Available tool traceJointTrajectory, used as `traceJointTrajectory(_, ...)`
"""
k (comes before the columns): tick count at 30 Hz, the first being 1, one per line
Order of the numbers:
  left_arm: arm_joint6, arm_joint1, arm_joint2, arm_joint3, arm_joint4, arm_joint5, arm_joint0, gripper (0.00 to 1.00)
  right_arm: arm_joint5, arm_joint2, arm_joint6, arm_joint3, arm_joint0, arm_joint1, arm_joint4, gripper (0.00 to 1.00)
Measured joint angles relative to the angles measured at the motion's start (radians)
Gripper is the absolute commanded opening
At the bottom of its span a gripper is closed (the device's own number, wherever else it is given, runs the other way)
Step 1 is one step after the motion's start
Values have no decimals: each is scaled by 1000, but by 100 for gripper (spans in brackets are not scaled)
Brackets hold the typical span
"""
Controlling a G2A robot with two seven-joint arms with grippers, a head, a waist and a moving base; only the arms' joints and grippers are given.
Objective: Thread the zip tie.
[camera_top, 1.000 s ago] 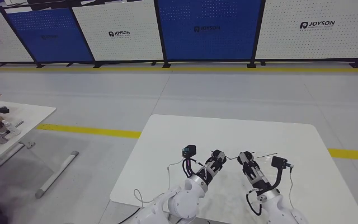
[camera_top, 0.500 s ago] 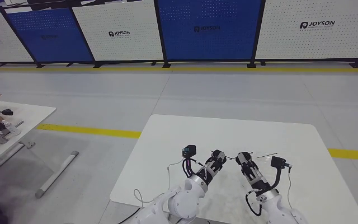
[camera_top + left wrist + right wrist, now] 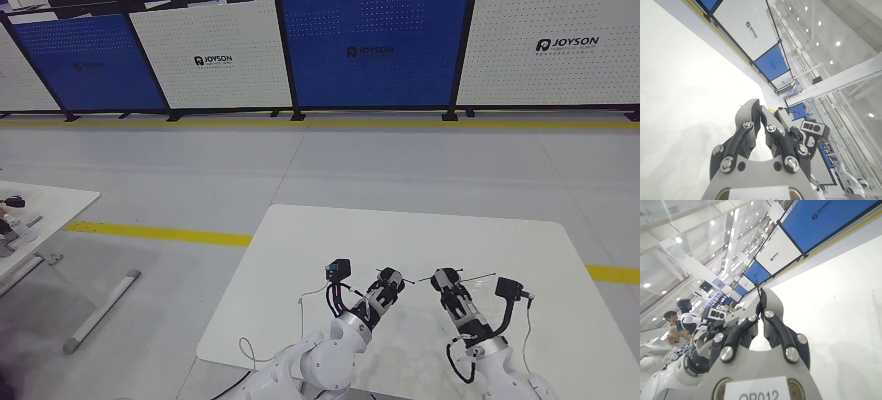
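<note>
Plainly, right jaws pinch the zip tie [image 3: 756,282]; left jaws pressed together, contents hidden.

Industrial hall, robot test floor. Smooth grey floor [image 3: 400,160] with yellow line [image 3: 160,233]; row of blue and white perforated partition panels [image 3: 375,50] along far side. High white ceiling, beams, round lights [image 3: 838,43]. White table [image 3: 420,230] near; second table [image 3: 55,205] far left.
</note>
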Motion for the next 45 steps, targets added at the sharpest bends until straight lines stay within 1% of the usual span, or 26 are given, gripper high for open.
traceJointTrajectory(10,0,0,0,0,0,0,0,0,16,-23,14,20,18,-11,-12,0)
traceJointTrajectory(14,0,0,0,0,0,0,0,0,9,-21,7,23,15,-13,-11,0)
traceJointTrajectory(18,0,0,0,0,0,0,0,0,-1,-5,0,15,3,-13,-9,0)
traceJointTrajectory(23,0,0,0,0,0,0,0,0,-1,4,5,10,-2,-15,-11,0)
traceJointTrajectory(32,0,0,0,0,0,0,0,0,-4,-5,18,24,3,-21,-17,0)
traceJointTrajectory(41,0,0,0,0,0,0,0,0,-21,-10,27,32,6,-26,-15,0)
traceJointTrajectory(45,0,0,0,0,0,0,0,0,-33,-1,29,36,7,-28,-2,0)
